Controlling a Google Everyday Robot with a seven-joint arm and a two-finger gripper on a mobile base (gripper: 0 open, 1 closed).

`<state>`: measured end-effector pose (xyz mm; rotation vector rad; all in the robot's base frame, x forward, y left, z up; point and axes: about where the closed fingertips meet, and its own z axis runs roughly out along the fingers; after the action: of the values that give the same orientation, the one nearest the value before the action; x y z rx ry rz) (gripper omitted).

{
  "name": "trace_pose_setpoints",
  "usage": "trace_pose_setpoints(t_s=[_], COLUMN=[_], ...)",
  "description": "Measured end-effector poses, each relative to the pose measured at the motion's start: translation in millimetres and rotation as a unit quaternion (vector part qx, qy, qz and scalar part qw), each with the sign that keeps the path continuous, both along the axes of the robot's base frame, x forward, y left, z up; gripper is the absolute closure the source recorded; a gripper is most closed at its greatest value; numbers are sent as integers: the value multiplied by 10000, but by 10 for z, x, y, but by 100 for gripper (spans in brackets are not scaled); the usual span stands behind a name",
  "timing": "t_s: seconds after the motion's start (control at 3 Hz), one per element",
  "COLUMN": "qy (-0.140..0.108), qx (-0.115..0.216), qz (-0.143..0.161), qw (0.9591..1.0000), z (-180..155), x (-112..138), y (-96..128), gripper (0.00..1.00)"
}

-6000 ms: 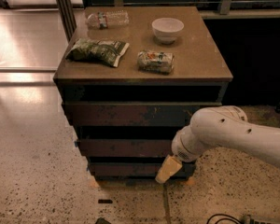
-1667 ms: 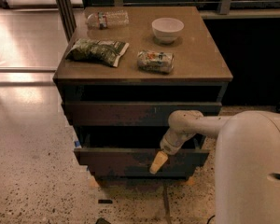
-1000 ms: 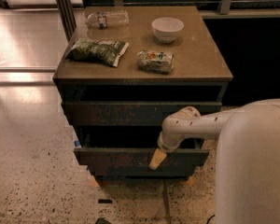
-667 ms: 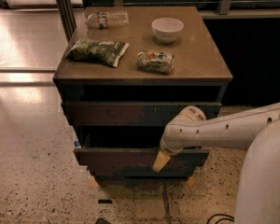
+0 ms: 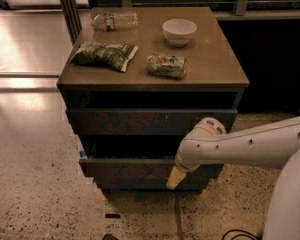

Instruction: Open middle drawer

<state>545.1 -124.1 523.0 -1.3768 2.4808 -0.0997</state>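
Observation:
The middle drawer (image 5: 125,168) is a wide dark-brown front without a handle. It stands pulled out a little from the cabinet, with a dark gap above it and a thin strip of its inner floor (image 5: 140,158) showing. My gripper (image 5: 174,178) hangs from the white arm (image 5: 250,146), which comes in from the right. Its tan tip sits against the right part of that drawer's front, at its lower edge. The larger top drawer front (image 5: 150,121) is above and the smallest front (image 5: 140,185) is below.
On the cabinet top (image 5: 215,59) lie a water bottle (image 5: 115,20), a white bowl (image 5: 179,31), a green snack bag (image 5: 104,54) and a crushed packet (image 5: 166,65). A dark wall stands to the right. Speckled floor lies in front, with a cable (image 5: 235,233).
Since six seconds ago the middle drawer has come out toward me and the arm has swung in to its front. Over the last second the arm shifted slightly; the drawer stayed put.

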Motion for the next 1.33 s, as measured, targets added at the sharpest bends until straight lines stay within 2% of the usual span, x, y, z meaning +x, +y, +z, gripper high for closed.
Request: trace_pose_setpoints(t_s=[0.33, 0.67, 1.0, 1.33], qy=[241, 492, 498, 653], qx=[210, 707, 700, 732], qz=[-58, -202, -210, -289], qw=[9995, 9961, 9961, 9948], z=[-144, -467, -465, -681], x=[52, 146, 139, 88], y=[-42, -249, -238, -190], gripper=[0, 0, 0, 0])
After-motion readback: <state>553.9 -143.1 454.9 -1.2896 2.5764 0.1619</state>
